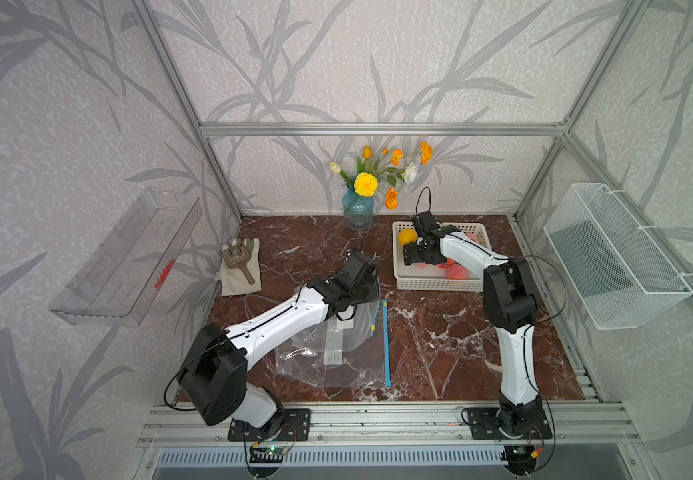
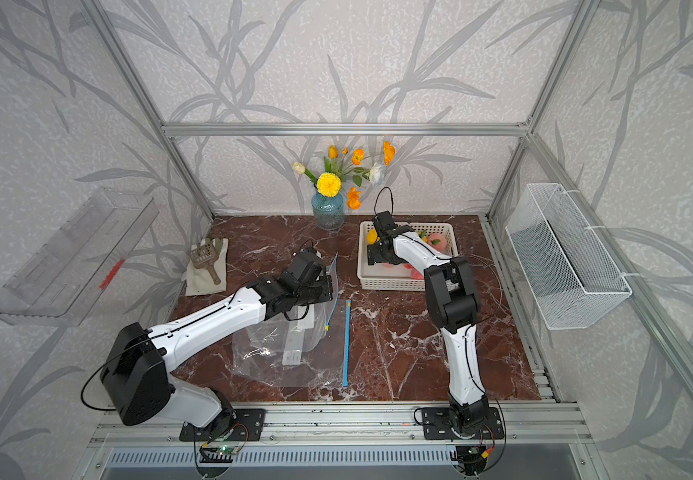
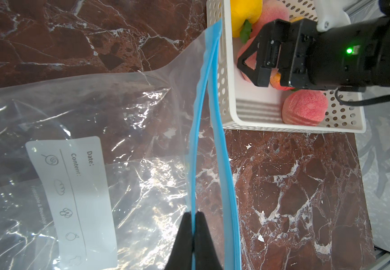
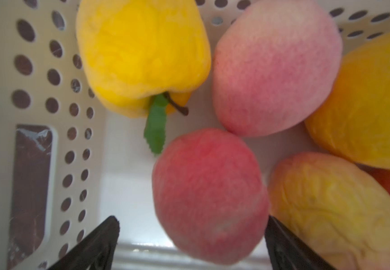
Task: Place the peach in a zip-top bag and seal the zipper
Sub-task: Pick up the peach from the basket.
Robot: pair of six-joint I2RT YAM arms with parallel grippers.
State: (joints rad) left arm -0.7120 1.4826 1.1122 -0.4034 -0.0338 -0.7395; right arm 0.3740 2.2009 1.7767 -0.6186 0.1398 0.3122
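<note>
Right hand (image 4: 191,219), spread wide, straddles the reddish peach (image 4: 209,187): round, likely light; squeeze across its middle. Left hand (image 3: 192,214) pinches the zip-top bag (image 3: 72,105) by its lip.

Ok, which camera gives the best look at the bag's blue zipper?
The left wrist view: the zipper runs close-up down the frame, its two strips parted, the left gripper pinching one. In both top views the zipper is only thin blue lines. The right wrist view shows none of it.

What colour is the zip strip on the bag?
Blue. The zip strip shows best in the left wrist view, pinched by the left gripper.
</note>
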